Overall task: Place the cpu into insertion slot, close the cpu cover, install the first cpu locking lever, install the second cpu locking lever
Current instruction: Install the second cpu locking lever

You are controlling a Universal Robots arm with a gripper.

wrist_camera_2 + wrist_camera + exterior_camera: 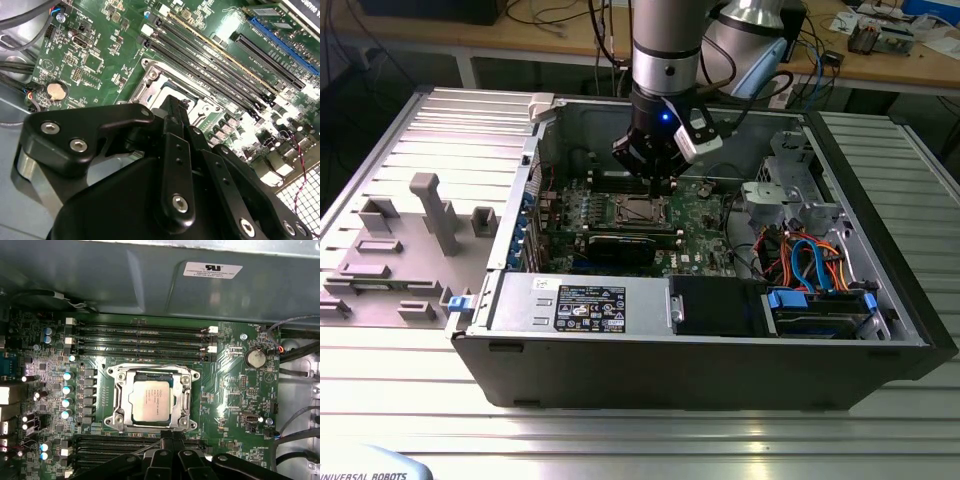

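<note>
Inside the open grey metal computer case [880, 330], over the green motherboard [235, 405], the black multi-link gripper [658, 183] hangs nose-down from the arm, its tip just beside one edge of the square silver-rimmed insertion slot [638, 210]. In the first wrist view the small flat square cpu with its dull silver-grey metal top [151, 403] lies seated flat and square in the slot, and the thin silver metal cpu cover frame [186, 397] lies down around it, the chip showing through its window. The gripper's fingertips [172, 439] stand pressed together with nothing visible between them, right of the middle of the slot edge that faces the nearer bank of long black memory slots [145, 340]; whether they touch the frame cannot be told. The relation that matters: the chip lies directly ahead of the tip, across that edge, away from the nearer memory bank, and the slot's sides run parallel and square to that bank. The second wrist view agrees, showing the fingers [172, 117] against the silvery socket frame [155, 75]. Judged from these positions, placement and cover appear done; the state of the locking levers cannot be made out.
</note>
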